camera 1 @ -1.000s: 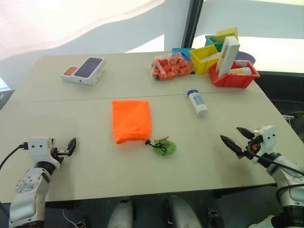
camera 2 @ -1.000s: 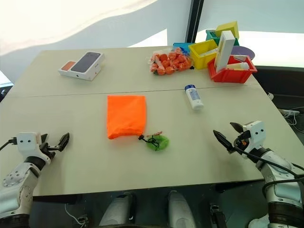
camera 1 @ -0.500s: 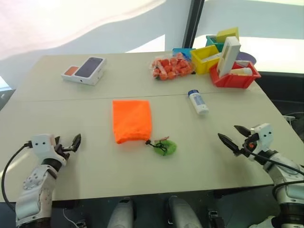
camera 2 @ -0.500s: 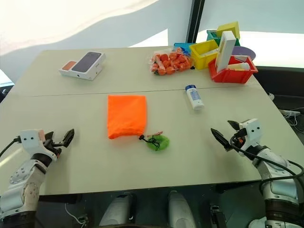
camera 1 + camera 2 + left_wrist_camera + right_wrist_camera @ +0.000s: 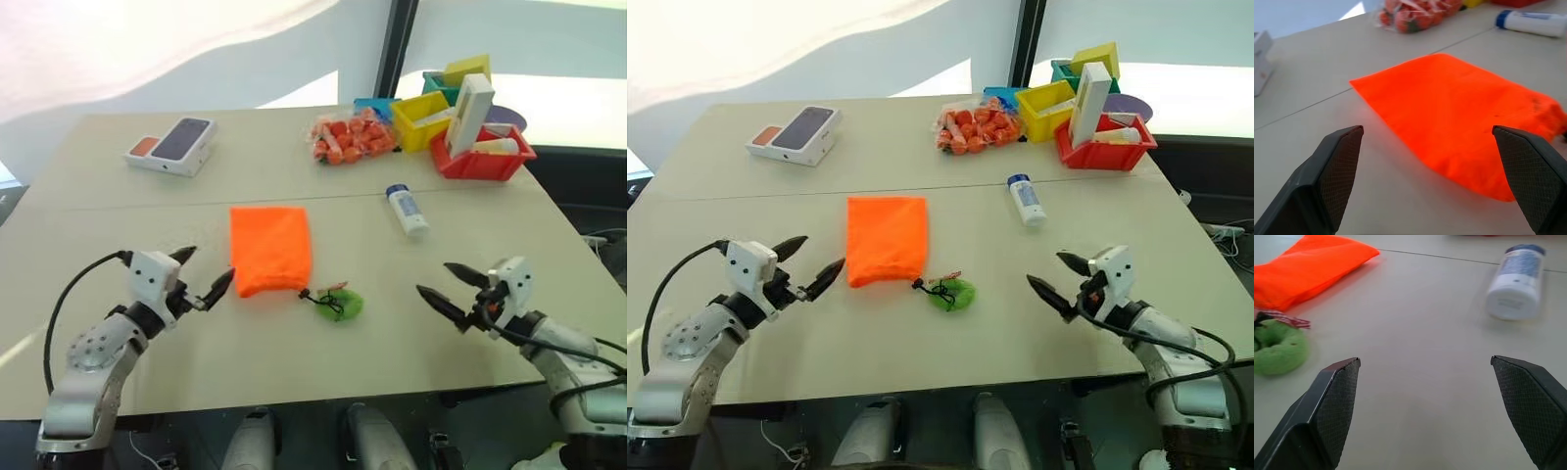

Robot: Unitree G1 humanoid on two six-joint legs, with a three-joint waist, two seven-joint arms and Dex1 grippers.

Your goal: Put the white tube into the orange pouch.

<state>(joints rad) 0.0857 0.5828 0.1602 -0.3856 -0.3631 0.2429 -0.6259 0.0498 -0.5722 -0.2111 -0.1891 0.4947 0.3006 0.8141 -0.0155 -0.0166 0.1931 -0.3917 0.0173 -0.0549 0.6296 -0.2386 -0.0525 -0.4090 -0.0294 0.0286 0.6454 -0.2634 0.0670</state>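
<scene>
Both grippers wide, nothing held

We see the left gripper (image 5: 203,273) spread just left of the orange pouch (image 5: 269,249); the white tube (image 5: 407,210) lies a short way beyond the spread right gripper (image 5: 453,291).

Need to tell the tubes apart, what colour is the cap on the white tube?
Dark blue cap on the white tube, clearest in the right wrist view.

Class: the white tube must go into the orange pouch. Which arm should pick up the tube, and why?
Probably the right. The right gripper is open, on the same side as the white tube, nothing between them. The left gripper, also open, sits beside the orange pouch.
</scene>
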